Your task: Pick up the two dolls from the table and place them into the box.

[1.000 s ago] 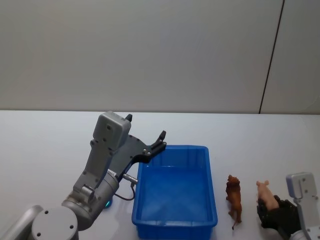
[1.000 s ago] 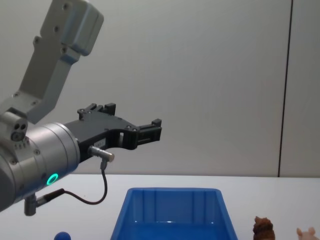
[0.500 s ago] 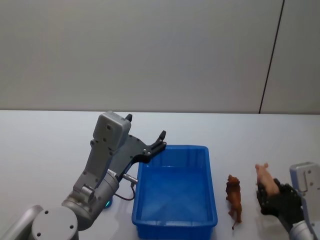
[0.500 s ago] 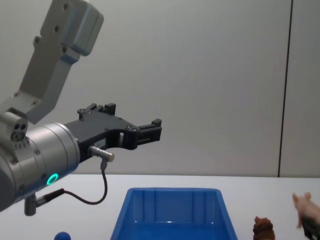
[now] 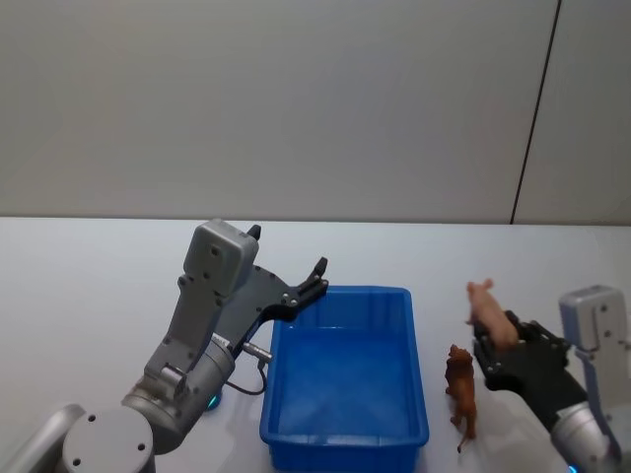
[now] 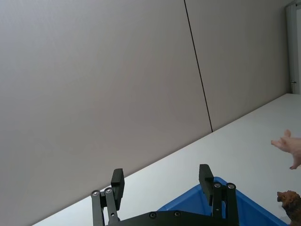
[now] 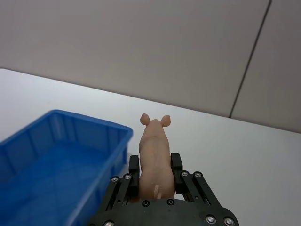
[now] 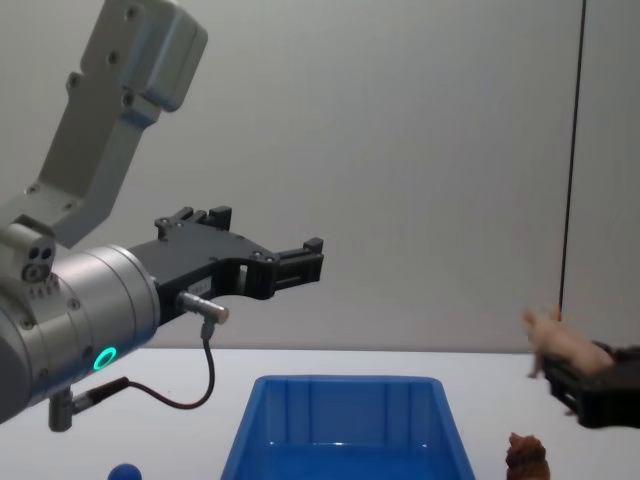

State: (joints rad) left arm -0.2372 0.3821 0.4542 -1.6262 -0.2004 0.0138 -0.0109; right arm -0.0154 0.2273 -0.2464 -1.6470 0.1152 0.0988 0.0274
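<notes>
Right end effector (image 7: 155, 170) has the pink doll (image 7: 154, 153) pinched tight, and where a second ago it sat low at the right edge of the worktop (image 5: 99, 286), it's now lifted and swung left, up in the air near the brown doll (image 5: 461, 386) beside the box (image 5: 345, 292). So the pick looks done, just a bit more leftward travel before dropping it. Left end effector (image 6: 161, 179) hangs spread and empty by the box's far-left corner.
</notes>
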